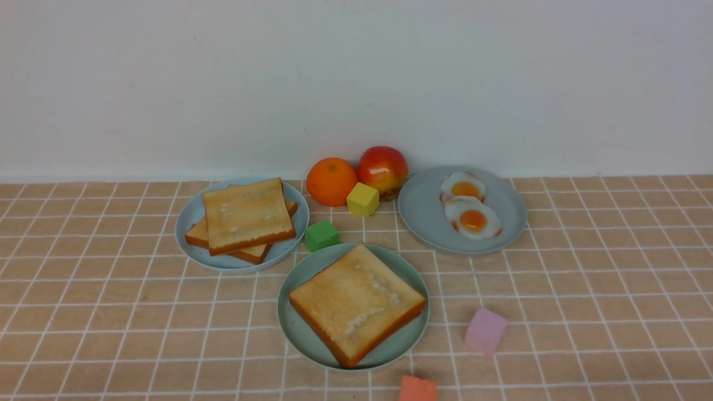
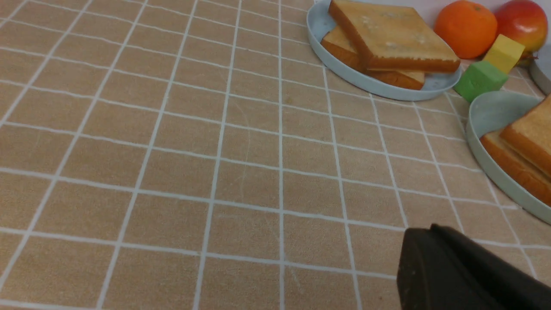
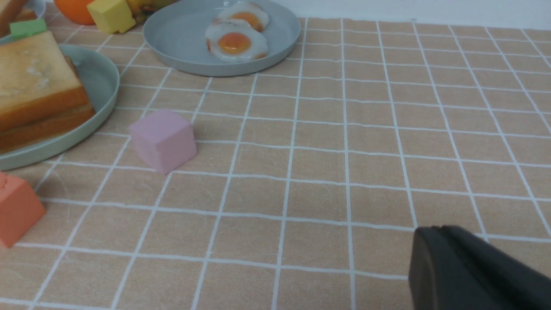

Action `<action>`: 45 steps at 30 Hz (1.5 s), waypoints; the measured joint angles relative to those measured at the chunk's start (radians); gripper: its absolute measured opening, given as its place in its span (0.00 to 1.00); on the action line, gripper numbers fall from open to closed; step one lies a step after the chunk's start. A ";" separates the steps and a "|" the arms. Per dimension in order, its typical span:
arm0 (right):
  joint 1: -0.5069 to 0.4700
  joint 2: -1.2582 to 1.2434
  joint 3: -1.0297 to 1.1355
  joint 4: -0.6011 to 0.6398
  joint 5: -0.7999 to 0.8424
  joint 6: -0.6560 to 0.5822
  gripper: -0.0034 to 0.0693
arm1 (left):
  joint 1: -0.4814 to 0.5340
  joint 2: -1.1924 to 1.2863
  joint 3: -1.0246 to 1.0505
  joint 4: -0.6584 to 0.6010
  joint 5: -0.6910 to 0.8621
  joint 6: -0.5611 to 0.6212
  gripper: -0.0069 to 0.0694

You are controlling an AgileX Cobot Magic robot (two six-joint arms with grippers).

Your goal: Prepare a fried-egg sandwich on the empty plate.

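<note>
The pale mint-green plate point(image 1: 303, 270) sits front centre and holds a stack of two golden toast slices point(image 1: 356, 303). The stack also shows in the right wrist view point(image 3: 34, 86) and the left wrist view point(image 2: 525, 146). No egg shows between the slices from any view. Two fried eggs point(image 1: 472, 220) lie on the grey-blue plate point(image 1: 423, 214) at the back right. My left gripper point(image 2: 430, 230) is shut and empty over bare cloth, left of the plates. My right gripper point(image 3: 434, 230) is shut and empty over bare cloth, right of the plates. Neither gripper shows in the front view.
A light-blue plate point(image 1: 192, 214) at the back left holds a pile of plain toast point(image 1: 245, 217). An orange point(image 1: 331, 181), apple point(image 1: 382, 169), yellow cube point(image 1: 362, 199) and green cube point(image 1: 321, 234) stand behind the mint plate. A pink cube point(image 1: 486, 331) and an orange-red cube point(image 1: 418, 389) lie at the front right.
</note>
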 joint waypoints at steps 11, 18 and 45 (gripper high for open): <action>0.000 0.000 0.000 0.000 0.000 -0.007 0.08 | 0.000 0.000 0.000 0.003 -0.001 -0.001 0.07; 0.000 0.000 0.000 0.000 0.000 -0.012 0.09 | 0.000 0.000 0.000 0.003 -0.001 -0.001 0.07; -0.001 0.000 0.000 0.000 0.000 -0.012 0.10 | 0.000 0.000 0.000 0.003 -0.001 -0.001 0.09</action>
